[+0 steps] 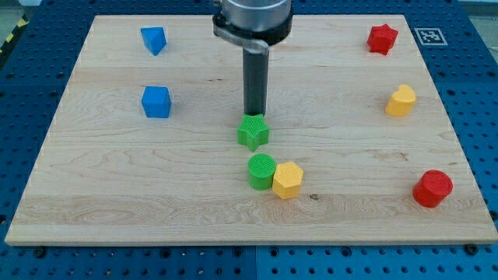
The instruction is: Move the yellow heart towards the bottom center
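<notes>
The yellow heart (401,101) lies near the board's right edge, a little above mid-height. My tip (254,115) is at the board's middle, touching the top side of the green star (253,132), far to the left of the yellow heart. Below the star sit a green cylinder (261,170) and a yellow hexagon (287,180), touching each other.
A red star (382,38) is at the top right and a red cylinder (433,188) at the lower right. Two blue blocks are at the left: one (154,39) near the top, a blue cube (156,102) below it. The wooden board (117,202) lies on a blue pegboard.
</notes>
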Robot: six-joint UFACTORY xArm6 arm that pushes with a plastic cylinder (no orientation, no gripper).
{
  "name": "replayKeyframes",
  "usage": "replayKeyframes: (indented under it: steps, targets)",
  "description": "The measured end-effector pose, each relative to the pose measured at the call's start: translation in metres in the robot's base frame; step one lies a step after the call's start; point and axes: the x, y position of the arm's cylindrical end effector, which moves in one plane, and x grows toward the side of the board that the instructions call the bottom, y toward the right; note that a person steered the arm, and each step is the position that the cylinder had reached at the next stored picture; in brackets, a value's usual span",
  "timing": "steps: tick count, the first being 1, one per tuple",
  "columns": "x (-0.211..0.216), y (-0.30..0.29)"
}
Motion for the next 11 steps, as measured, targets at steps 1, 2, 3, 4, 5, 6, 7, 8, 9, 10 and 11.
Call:
replayKeyframes:
  steps: [1,2,3,4,5,6,7,8,9,10,11]
  targets:
    - [0.029,0.007]
    - [0.031,0.009]
    - [-0.030,0.009]
    - [-0.089,0.052]
    - [-0.114,0.131]
    - [-0.120,0.225]
    - [-0.087,0.288]
    - [-0.047,0.275]
    - [-0.006,0.191]
    - [0.020,0.114]
    - [-0.003,0.136]
